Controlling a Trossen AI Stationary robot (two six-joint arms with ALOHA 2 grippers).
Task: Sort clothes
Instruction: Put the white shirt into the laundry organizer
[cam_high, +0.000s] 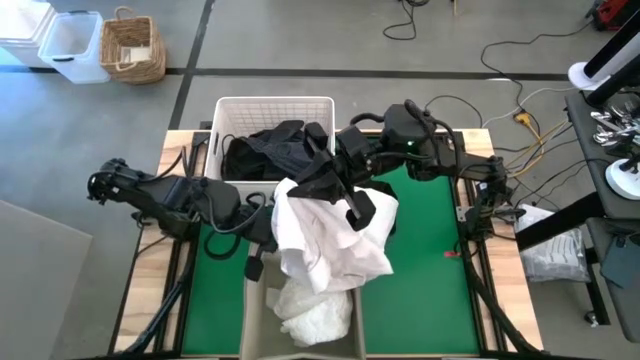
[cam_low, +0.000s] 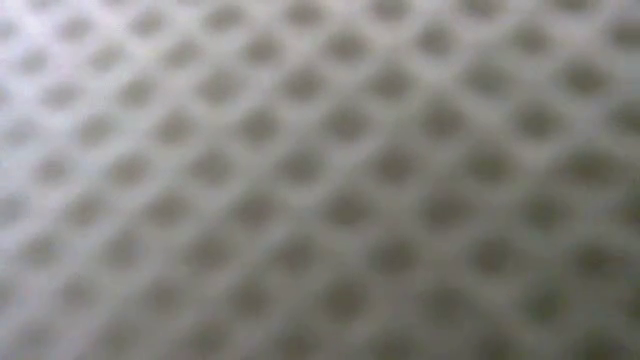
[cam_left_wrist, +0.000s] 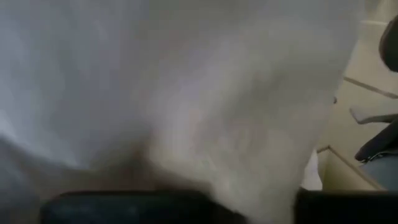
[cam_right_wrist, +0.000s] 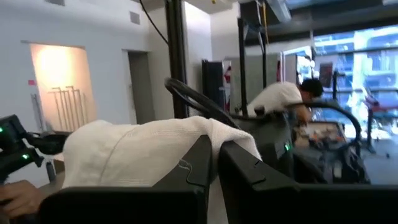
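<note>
A white garment (cam_high: 330, 235) is held up over the middle of the green mat, its folds hanging toward the near edge. My right gripper (cam_high: 358, 210) reaches in from the right and is shut on it; in the right wrist view the white cloth (cam_right_wrist: 137, 152) drapes over that gripper (cam_right_wrist: 216, 163). My left gripper (cam_high: 256, 255) sits at the garment's left side, and white cloth (cam_left_wrist: 186, 93) fills its wrist view. Dark garments (cam_high: 275, 150) lie in the white basket (cam_high: 225, 110). More white clothes (cam_high: 315, 315) lie in a bin at the near edge. My right gripper pinches a fold of the white garment (cam_right_wrist: 214, 134) between its two fingers (cam_right_wrist: 245, 168). The fingers point roughly level. Cloth is draped over their tops and hangs down on both sides, lifted off the mat.
The low view is blocked by a close mesh surface (cam_low: 320, 180). The near-edge bin (cam_high: 262, 325) stands between the mat halves (cam_high: 420, 290). A wicker basket (cam_high: 132, 48) and a clear box (cam_high: 72, 45) stand on the floor beyond the table. A person (cam_right_wrist: 280, 99) is in the room behind.
</note>
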